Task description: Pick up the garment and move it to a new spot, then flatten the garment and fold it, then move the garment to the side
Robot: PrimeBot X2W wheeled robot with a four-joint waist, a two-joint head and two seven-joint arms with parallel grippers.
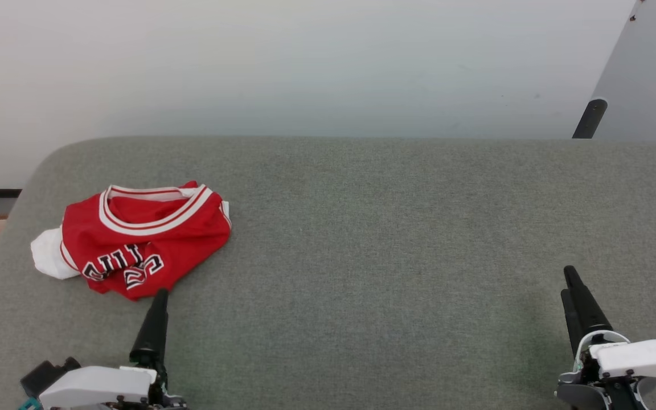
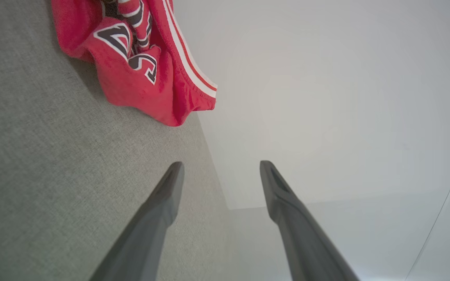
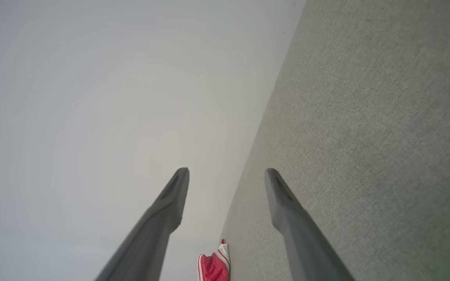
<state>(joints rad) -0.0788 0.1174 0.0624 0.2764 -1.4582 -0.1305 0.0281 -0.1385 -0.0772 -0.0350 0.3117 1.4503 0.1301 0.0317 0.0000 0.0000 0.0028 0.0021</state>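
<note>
While the left gripper (image 2: 219,166) gapes nearby, the garment (image 1: 146,233) lies crumpled

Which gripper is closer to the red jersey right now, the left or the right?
Left. The left gripper is open just short of the garment, by its near hem, not touching it. The right gripper is open too, far away across the grey surface.

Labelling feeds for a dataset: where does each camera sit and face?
Head view: on the head, looking down at the grey surface and garment; left gripper, right gripper at bottom corners.
Left wrist view: on that wrist, along its open fingers toward the garment.
Right wrist view: on that wrist, along its open fingers, surface edge ahead.
All share the garment.
</note>
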